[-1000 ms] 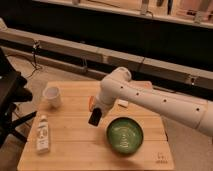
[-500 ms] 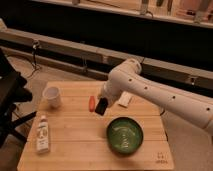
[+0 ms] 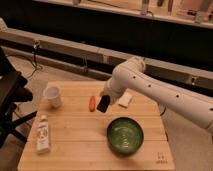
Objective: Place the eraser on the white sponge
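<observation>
Passed a bottle [image 3: 43, 136] and a cup [image 3: 53, 96] at the left of the table [image 3: 75, 150], met an orange stick [image 3: 92, 103], then the gripper [image 3: 103, 105] raised well above the table just left of the white sponge [image 3: 125, 99], could not tell its hold nor pick out the eraser, found the sponge bare, judged the placing not yet done.

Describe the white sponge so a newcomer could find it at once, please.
On the wooden table, look behind the green bowl. The white sponge lies just right of the dark end effector. Unlike the white cup and bottle at the left, it is a small flat pad.
</observation>
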`<state>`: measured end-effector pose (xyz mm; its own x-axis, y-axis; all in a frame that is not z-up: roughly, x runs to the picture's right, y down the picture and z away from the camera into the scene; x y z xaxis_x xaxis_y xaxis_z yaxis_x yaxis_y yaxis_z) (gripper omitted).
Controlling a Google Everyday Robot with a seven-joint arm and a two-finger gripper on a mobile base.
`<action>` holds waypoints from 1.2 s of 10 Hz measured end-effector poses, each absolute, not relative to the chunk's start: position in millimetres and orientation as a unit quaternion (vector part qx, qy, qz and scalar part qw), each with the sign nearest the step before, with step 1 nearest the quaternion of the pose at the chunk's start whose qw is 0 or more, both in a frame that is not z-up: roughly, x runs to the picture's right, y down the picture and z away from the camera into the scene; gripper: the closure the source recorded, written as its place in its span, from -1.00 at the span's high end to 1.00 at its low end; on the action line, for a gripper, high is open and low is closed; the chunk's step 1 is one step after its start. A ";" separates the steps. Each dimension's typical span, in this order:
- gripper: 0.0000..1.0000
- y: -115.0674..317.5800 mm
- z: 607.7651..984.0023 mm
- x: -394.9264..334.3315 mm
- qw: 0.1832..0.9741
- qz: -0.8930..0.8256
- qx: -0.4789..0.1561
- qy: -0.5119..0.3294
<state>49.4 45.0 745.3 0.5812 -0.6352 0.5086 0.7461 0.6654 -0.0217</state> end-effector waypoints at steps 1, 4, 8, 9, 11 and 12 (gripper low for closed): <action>-0.66 36.9 749.9 54.3 0.883 -0.390 -0.115 -0.236; -0.66 25.0 756.0 54.8 0.885 -0.385 -0.112 -0.236; -0.66 26.8 770.5 75.3 0.896 -0.362 -0.106 -0.234; -0.66 21.8 776.3 78.7 0.897 -0.359 -0.106 -0.234; -0.66 10.1 787.2 78.2 0.898 -0.355 -0.104 -0.236; -0.66 13.4 788.3 82.8 0.901 -0.351 -0.101 -0.234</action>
